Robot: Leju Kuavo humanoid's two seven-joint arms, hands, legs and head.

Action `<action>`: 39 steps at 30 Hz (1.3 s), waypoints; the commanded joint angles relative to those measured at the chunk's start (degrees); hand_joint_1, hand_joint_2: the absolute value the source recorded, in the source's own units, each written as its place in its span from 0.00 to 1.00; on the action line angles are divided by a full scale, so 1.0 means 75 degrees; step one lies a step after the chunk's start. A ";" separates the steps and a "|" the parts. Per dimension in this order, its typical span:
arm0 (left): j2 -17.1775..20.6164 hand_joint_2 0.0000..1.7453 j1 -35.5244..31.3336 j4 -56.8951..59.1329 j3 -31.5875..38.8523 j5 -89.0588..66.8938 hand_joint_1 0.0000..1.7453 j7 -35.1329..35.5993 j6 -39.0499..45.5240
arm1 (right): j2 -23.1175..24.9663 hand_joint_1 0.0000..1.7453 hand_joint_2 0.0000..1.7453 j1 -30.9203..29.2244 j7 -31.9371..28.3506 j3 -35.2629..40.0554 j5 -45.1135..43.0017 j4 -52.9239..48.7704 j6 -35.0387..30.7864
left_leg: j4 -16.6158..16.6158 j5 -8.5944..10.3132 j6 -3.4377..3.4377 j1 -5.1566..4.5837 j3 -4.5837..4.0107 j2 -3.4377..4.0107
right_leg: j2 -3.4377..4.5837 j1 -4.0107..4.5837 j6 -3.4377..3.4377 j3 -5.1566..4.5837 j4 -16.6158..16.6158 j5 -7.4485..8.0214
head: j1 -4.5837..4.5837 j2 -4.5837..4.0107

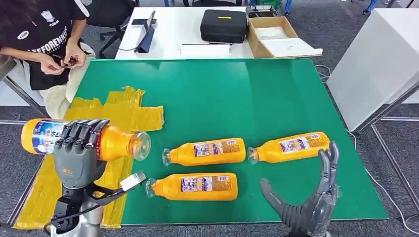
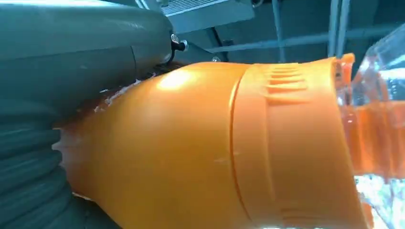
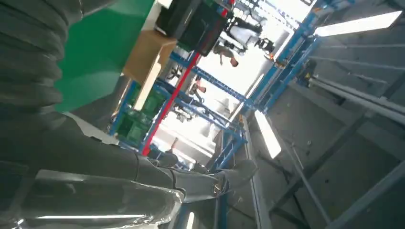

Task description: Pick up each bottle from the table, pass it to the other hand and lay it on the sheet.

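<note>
My left hand grips an orange bottle sideways above the yellow sheet, the clear cap pointing right. Seen from the left wrist, that bottle is pressed against the hand. Three more orange bottles lie on the green table: one in the middle, one nearer me, one on the right. My right hand is open at the table's near edge, fingers spread, below the right bottle. The right wrist view shows its thumb holding nothing.
A person sits at the far left, hands busy with a small object. Behind the green table stands a white table with a black case and a cardboard box. A white cabinet stands to the right.
</note>
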 commanded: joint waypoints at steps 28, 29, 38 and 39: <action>0.2844 1.00 -0.1320 0.5477 -0.4373 -0.0493 1.00 0.5929 0.0032 | -0.0095 0.00 1.00 -0.0107 0.0302 -0.0744 0.0009 -0.0171 -0.0327 | -0.0009 -0.0003 -0.0032 0.0009 0.0028 -0.0013 | -0.0019 0.0009 -0.0019 0.0033 -0.0013 -0.0007 | -0.0006 -0.0003; 0.2761 1.00 -0.1366 0.5608 -0.4262 -0.0493 1.00 0.5819 0.0032 | -0.0090 0.00 1.00 -0.0113 0.0352 -0.0727 0.0049 -0.0162 -0.0327 | -0.0009 -0.0006 -0.0041 0.0013 0.0035 -0.0010 | -0.0018 0.0013 -0.0025 0.0041 -0.0015 -0.0009 | -0.0006 -0.0003; 0.2568 1.00 -0.1458 0.6013 -0.3776 -0.0493 1.00 0.5668 0.0032 | -0.0005 0.00 1.00 0.0028 0.0585 -0.0648 0.0352 -0.0282 -0.0327 | -0.0004 -0.0003 -0.0027 0.0010 0.0016 -0.0004 | -0.0011 0.0009 -0.0015 0.0017 -0.0007 -0.0004 | -0.0006 -0.0003; 0.2541 1.00 -0.1440 0.6001 -0.3681 -0.0493 1.00 0.5615 0.0032 | -0.0021 0.00 1.00 0.0011 0.0608 -0.0640 0.0349 -0.0258 -0.0327 | -0.0003 -0.0009 -0.0040 0.0018 0.0028 -0.0008 | -0.0019 0.0017 -0.0023 0.0033 -0.0012 -0.0009 | -0.0003 0.0000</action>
